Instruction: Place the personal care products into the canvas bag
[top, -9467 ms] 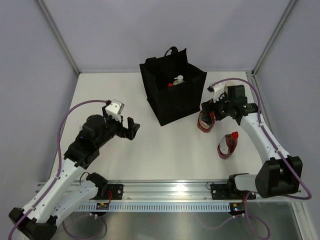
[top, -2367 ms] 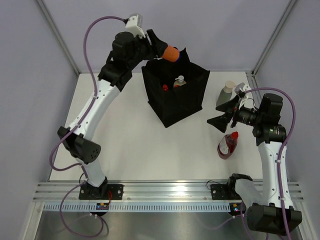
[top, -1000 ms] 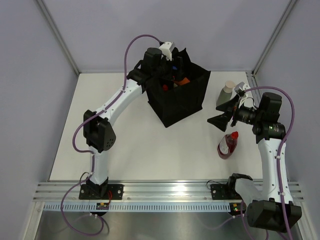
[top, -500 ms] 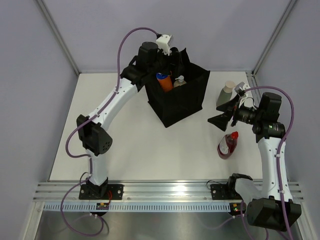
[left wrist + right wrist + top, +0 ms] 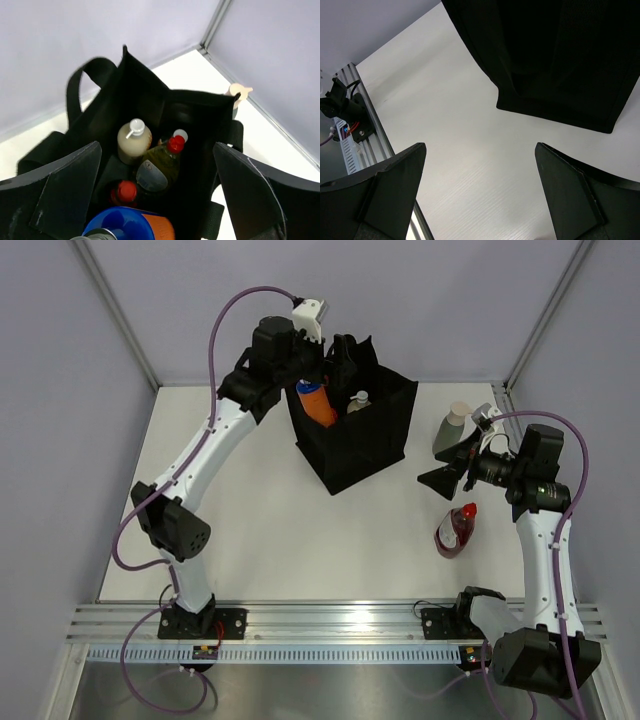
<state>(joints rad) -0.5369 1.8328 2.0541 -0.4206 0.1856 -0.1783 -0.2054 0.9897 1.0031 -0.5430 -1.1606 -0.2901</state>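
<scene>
Above the rear left corner of the canvas bag (image 5: 360, 440): left gripper (image 5: 335, 358), jaws spread wide, nothing clamped. Directly under them, leaning inside the bag: orange bottle with a blue end (image 5: 315, 403), clear of both fingers. Deeper in the bag, from the left wrist: cream bottle (image 5: 132, 142), yellow bottle with red cap (image 5: 159, 167), dark bottle with red cap (image 5: 125, 191), a white cap (image 5: 180, 134) behind. Right of the bag, above the desk (image 5: 250, 520): right gripper (image 5: 446, 462), jaws likewise wide and empty, pointed at the bag's side. Just beside its farther finger: grey-green pump bottle (image 5: 452, 426), upright. Nearer the arm bases, apart from those jaws: dark red bottle (image 5: 456, 530) on the desk, untouched.
</scene>
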